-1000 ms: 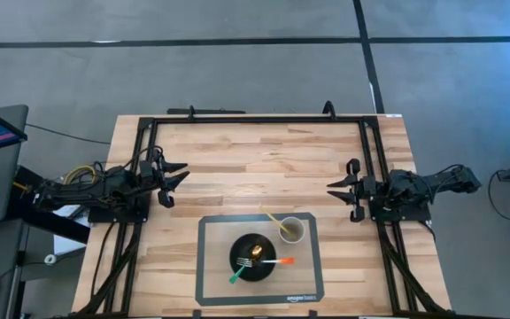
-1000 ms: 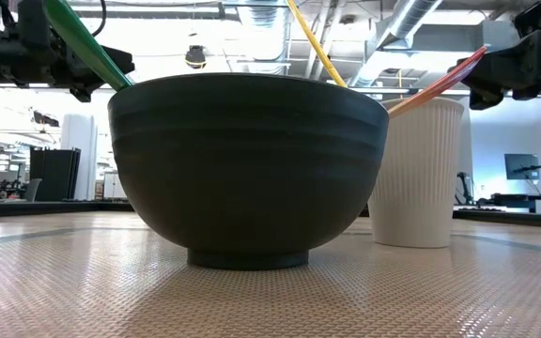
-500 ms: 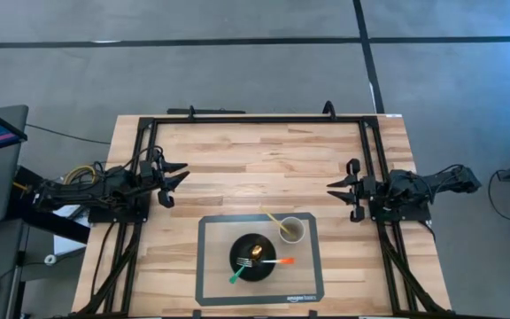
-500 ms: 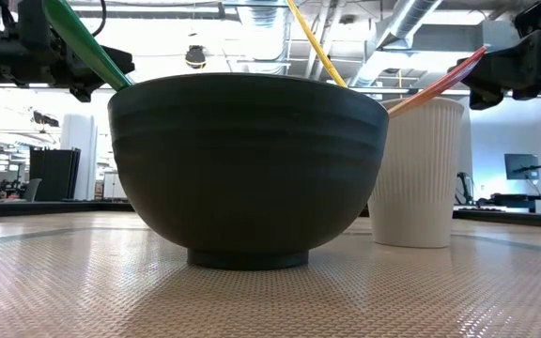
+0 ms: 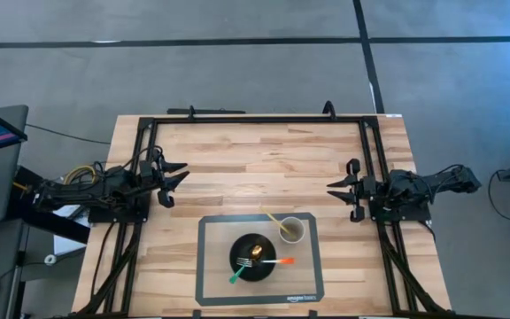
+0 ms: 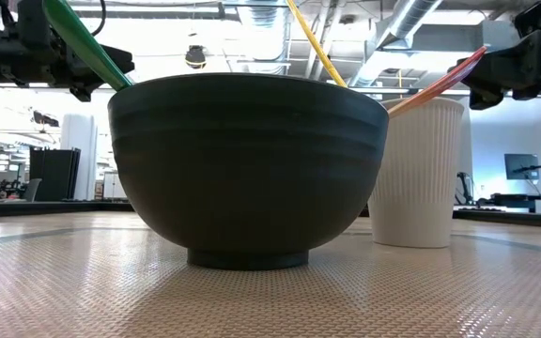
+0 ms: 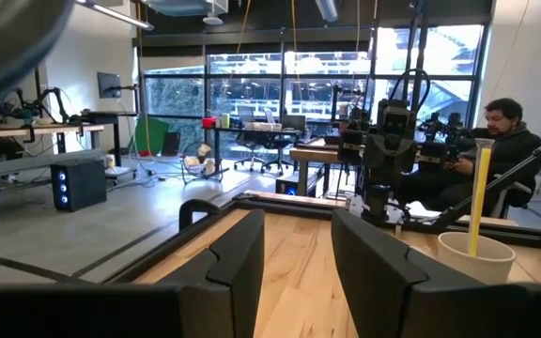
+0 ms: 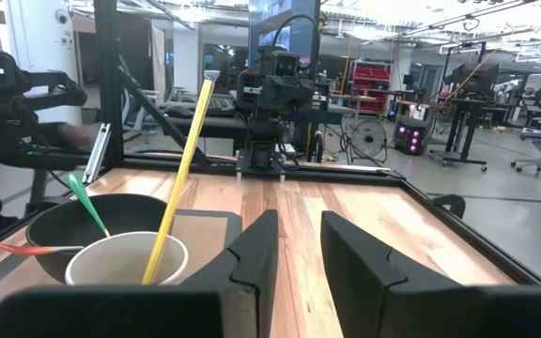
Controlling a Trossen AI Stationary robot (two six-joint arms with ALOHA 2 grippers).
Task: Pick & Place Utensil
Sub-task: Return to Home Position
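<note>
A black bowl (image 5: 252, 257) stands on a grey mat (image 5: 212, 266) near the table's near edge. A green-handled fork (image 5: 238, 274) and an orange-handled utensil (image 5: 282, 261) lean in it, handles over the rim. A white paper cup (image 5: 291, 230) behind the bowl holds a yellow utensil (image 5: 273, 218), leaning on the cup's rim. My left gripper (image 5: 181, 173) waits open at the table's left side, my right gripper (image 5: 334, 189) open at the right side. Both are far from the bowl and cup.
A black frame (image 5: 255, 118) runs round the wooden table's far, left and right sides. Bare wood lies between the two grippers and beyond the mat. A person (image 7: 501, 127) sits in the room beyond the table's right side.
</note>
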